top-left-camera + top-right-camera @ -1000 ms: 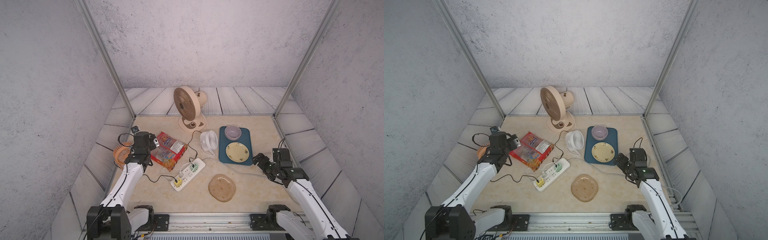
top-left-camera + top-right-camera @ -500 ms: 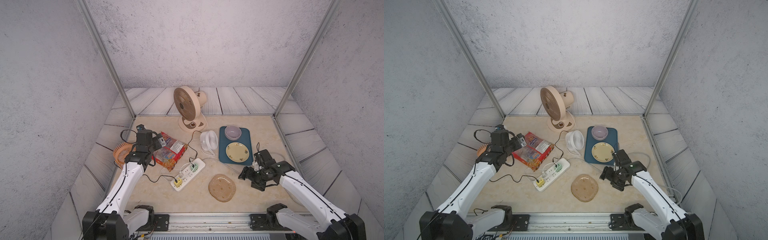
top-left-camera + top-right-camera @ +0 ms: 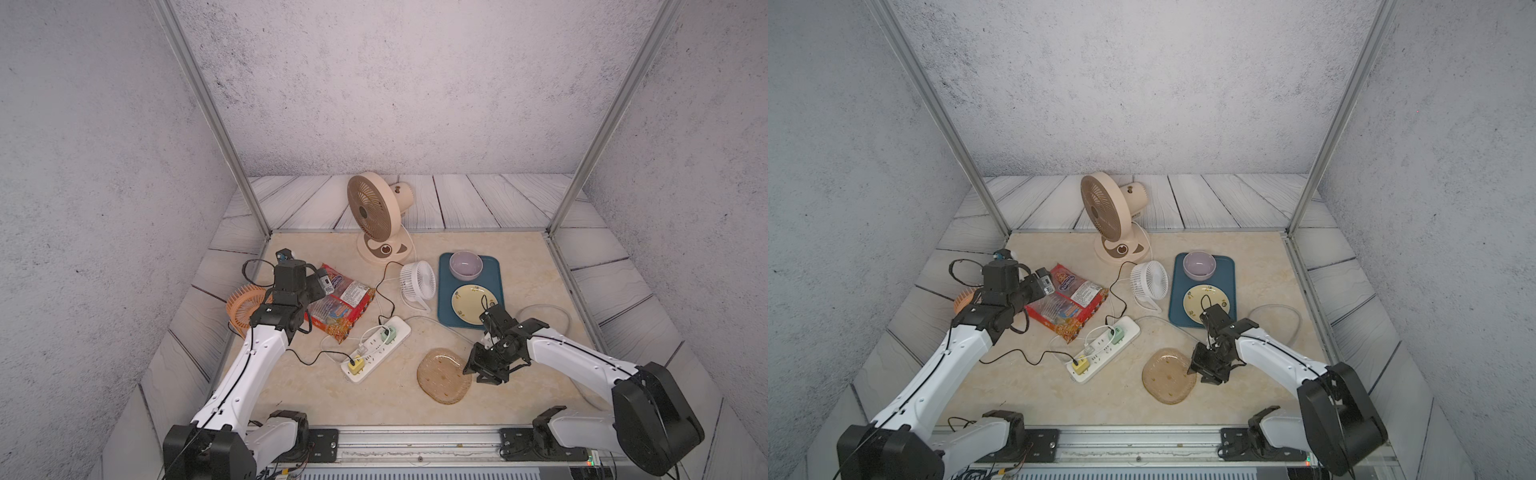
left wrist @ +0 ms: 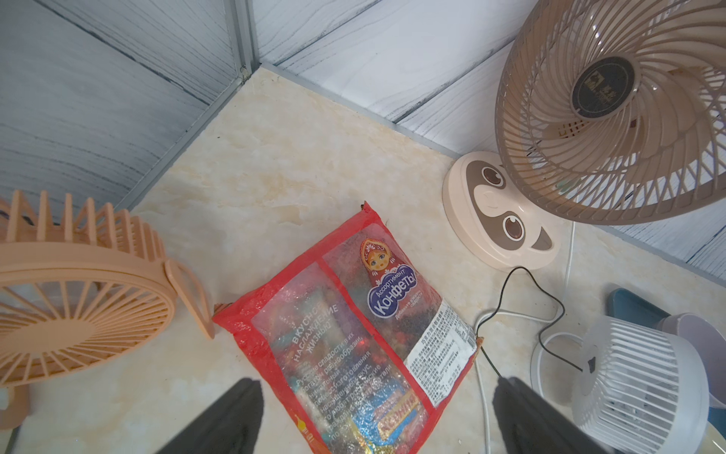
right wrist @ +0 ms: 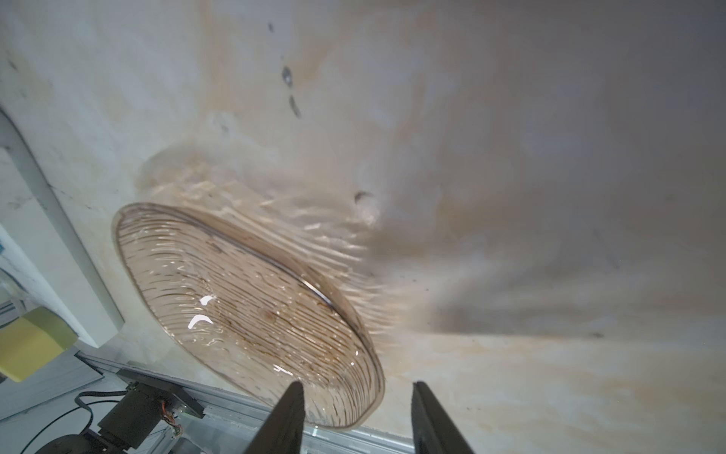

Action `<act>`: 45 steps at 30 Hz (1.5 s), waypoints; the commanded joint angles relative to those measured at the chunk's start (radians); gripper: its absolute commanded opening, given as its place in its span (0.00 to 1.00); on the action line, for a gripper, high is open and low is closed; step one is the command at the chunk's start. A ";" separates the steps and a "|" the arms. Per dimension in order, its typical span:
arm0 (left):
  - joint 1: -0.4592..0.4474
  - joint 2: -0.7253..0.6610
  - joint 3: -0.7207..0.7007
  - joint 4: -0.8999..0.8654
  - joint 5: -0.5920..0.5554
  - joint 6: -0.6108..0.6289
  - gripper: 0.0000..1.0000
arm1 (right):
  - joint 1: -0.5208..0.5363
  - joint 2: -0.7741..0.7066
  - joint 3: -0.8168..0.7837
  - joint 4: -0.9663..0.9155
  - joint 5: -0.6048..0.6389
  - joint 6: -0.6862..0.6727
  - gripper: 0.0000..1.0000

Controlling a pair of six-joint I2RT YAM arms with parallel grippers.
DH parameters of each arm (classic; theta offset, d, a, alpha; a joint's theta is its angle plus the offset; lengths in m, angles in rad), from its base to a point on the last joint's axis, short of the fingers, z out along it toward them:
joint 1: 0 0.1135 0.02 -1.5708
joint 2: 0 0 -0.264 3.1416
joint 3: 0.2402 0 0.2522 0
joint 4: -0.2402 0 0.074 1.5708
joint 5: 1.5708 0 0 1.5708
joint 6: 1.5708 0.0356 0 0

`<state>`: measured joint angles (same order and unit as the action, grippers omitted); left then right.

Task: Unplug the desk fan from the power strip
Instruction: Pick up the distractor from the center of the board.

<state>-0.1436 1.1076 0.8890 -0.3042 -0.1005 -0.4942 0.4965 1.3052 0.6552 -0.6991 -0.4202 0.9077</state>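
The power strip (image 3: pixel 380 353) (image 3: pixel 1100 356) is a long flat bar of white plastic. It lies slantwise on the table (image 3: pixel 291 395), a little in front of the middle, between the candy bag (image 3: pixel 345 307) (image 4: pixel 353 334) and the glass plate (image 3: pixel 442 376) (image 5: pixel 235 295). Three plugs sit in it: a yellow plug (image 3: pixel 355 365) at the near end, a white plug (image 3: pixel 365 345) in the middle and a green plug (image 3: pixel 388 332) at the far end. Thin black and white cords curl around it.

The table top is smooth and beige with a marble pattern. The bag is of shiny red plastic film, wrinkled, and one corner is just beside the strip. The glass plate is amber, see-through and roundish, with fine ribs.

There are three fans, each with a round slatted grille. The beige desk fan (image 3: pixel 370 212) (image 4: pixel 613 110) stands at the back. The small white fan (image 3: pixel 417 280) is beside the blue tray (image 3: pixel 494 270), and the orange fan (image 3: pixel 243 307) is at the left edge. The tray is a rectangle with round corners. It carries one lilac bowl (image 3: pixel 466 266) and one yellow plate (image 3: pixel 467 299), so there are two plates in all.

Bare table lies in front of the strip up to the metal rail (image 3: pixel 415 436), and also in the back right corner.

The left gripper (image 4: pixel 377 383) hangs over the bag with its fingers spread wide, and it holds nothing. The right gripper (image 3: pixel 486 370) (image 5: pixel 357 387) is at the right rim of the glass plate. Its jaws stand about half apart with the rim between them. Whether a finger touches the glass, I cannot tell.
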 commanded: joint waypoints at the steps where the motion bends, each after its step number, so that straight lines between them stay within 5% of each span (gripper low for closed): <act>1: -0.008 -0.020 0.012 0.002 -0.008 0.014 0.99 | 0.013 0.021 0.002 -0.004 -0.010 0.006 0.45; 10: -0.011 -0.022 0.011 0.002 -0.010 0.020 0.99 | 0.039 0.089 -0.002 0.047 -0.027 0.041 0.42; 26: -0.017 -0.043 0.028 -0.024 -0.046 0.042 0.99 | 0.060 0.129 0.060 0.073 0.033 0.106 0.01; 33: -0.016 -0.044 0.058 -0.024 -0.058 0.072 0.99 | 0.040 0.066 0.186 -0.045 0.099 0.101 0.00; 38: -0.016 -0.034 0.084 -0.004 -0.067 0.083 0.99 | -0.075 -0.025 0.362 -0.248 0.159 0.031 0.00; 45: -0.017 0.033 0.163 0.007 -0.059 0.106 0.98 | -0.415 -0.062 0.641 -0.382 0.195 -0.121 0.00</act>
<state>-0.1535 1.1160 1.0080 -0.3061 -0.1532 -0.4141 0.1741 1.2358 1.2320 -0.9695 -0.2649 0.8726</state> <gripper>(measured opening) 0.984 0.050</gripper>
